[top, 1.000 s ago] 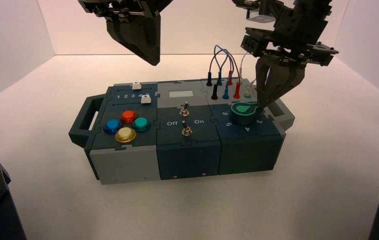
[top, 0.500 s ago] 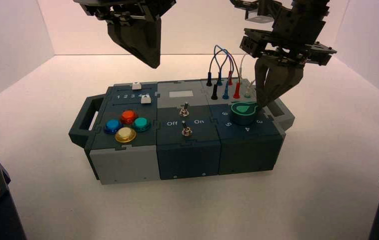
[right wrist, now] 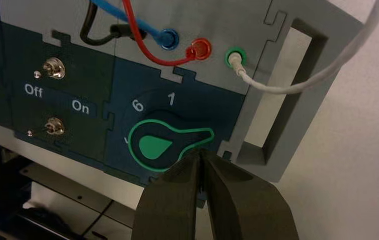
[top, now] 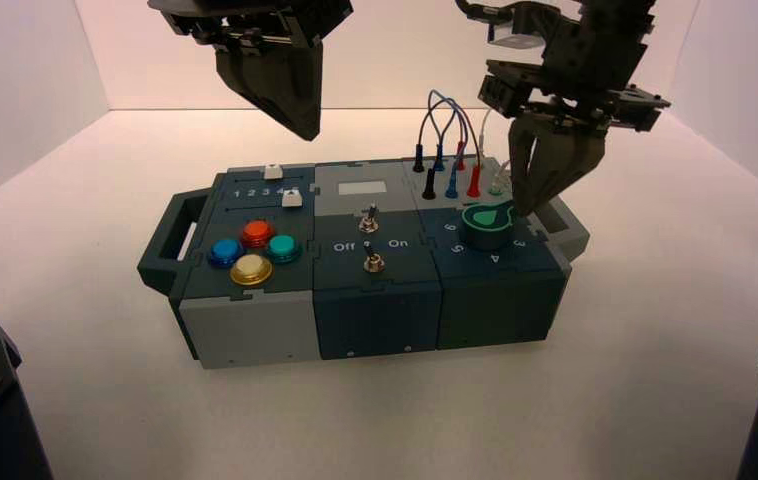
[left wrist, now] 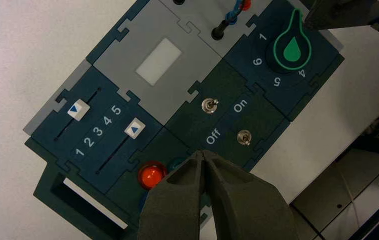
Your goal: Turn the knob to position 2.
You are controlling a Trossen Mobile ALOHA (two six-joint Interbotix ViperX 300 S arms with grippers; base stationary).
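While I watch from the high view, the knob [top: 486,224] sits right of centre in the frame, on the dark-blue right end of the box [top: 255,335]. My right end effector [top: 527,208] hangs just beside the knob's right edge, w/ its fingers pressed together & holding nothing. In the right wrist view the knob [right wrist: 163,145] is near the lower middle of the frame. Its green pointer sticks out sideways, past the "1", w/ the tip just above the right end effector [right wrist: 200,155]. I can't tell if they touch.

My left end effector [top: 304,122] is up high in the upper left of the frame, over the back of the box. It's shut too, empty. In the left wrist view it [left wrist: 203,156] hovers beside the red button [left wrist: 150,175] & the two toggle switches [left wrist: 209,105]. The box rests on a white tabletop [top: 655,340].
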